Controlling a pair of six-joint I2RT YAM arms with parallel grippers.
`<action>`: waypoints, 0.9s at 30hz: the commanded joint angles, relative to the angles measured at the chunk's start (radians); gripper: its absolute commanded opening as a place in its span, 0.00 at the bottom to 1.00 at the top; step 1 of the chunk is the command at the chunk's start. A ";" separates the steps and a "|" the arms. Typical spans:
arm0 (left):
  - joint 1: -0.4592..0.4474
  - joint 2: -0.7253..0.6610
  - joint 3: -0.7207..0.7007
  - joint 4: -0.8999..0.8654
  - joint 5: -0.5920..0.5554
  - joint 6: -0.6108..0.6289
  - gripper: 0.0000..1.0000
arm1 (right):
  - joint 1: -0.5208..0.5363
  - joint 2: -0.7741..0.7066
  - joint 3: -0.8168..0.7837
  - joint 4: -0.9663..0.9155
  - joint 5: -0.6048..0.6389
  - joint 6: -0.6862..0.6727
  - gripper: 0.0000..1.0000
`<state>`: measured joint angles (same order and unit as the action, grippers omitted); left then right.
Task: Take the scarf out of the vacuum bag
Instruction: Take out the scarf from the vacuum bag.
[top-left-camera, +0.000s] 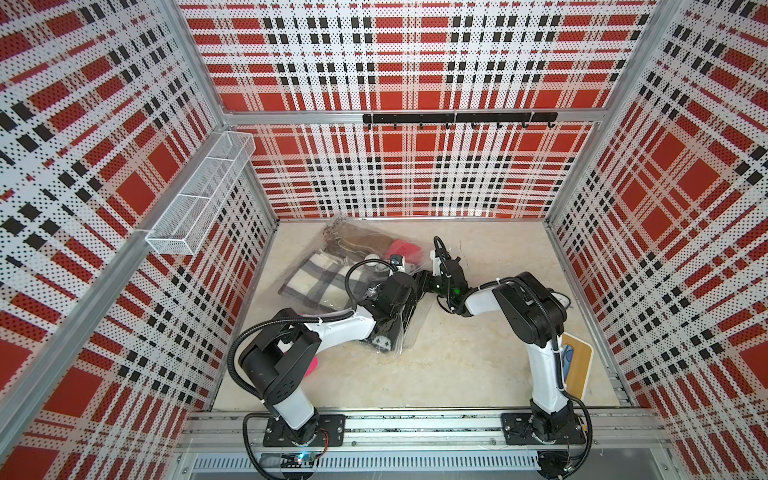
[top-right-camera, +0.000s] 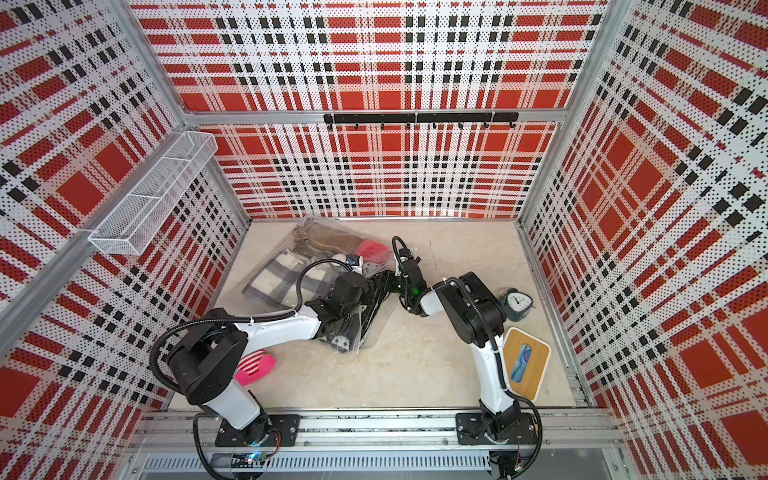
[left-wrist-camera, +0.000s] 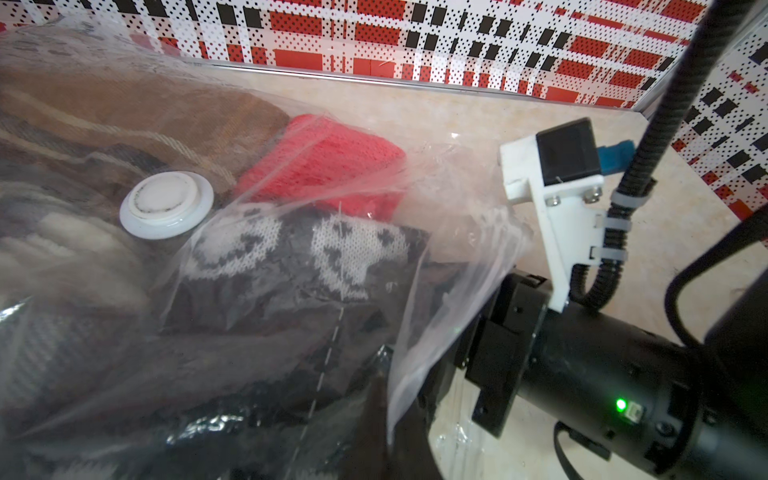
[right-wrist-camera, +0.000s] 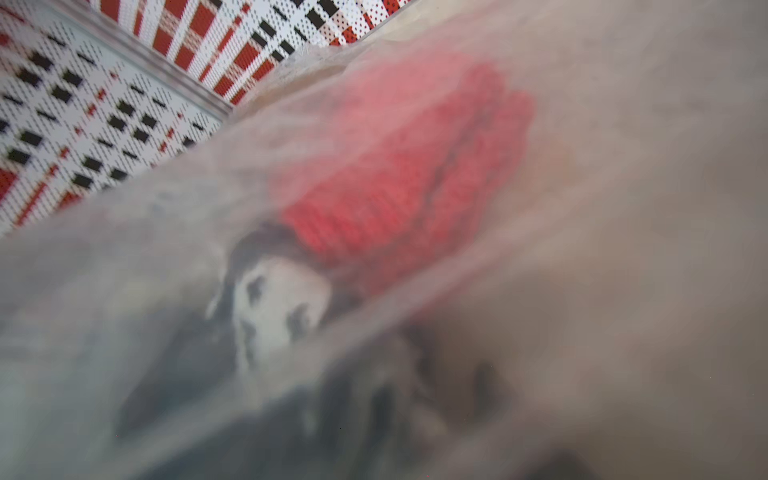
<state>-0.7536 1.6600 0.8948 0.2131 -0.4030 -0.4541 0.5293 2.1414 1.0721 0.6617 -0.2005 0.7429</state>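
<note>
Vacuum bag lies at back of table, left of middle. Checked scarf inside it, not out yet. Left gripper pinched shut on bag's film, likely lifting mouth so it gapes. Right gripper poked under film near red knit. Jaws hidden, cannot tell if apart or together.

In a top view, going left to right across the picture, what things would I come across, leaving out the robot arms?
white wire basket on the wall → vacuum bag on the table → wooden board near the right wall.
</note>
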 joint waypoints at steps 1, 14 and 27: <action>0.002 0.003 0.006 0.003 -0.011 0.016 0.00 | 0.010 0.019 0.017 0.045 0.006 0.005 0.36; 0.023 0.008 -0.003 0.006 -0.018 0.006 0.00 | -0.004 -0.186 -0.233 0.062 0.039 -0.047 0.04; 0.026 -0.029 -0.013 -0.004 -0.057 0.013 0.00 | -0.050 -0.322 -0.476 0.136 -0.098 -0.065 0.18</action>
<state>-0.7326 1.6592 0.8909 0.2085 -0.4282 -0.4500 0.4858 1.8572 0.6304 0.7826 -0.2485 0.6956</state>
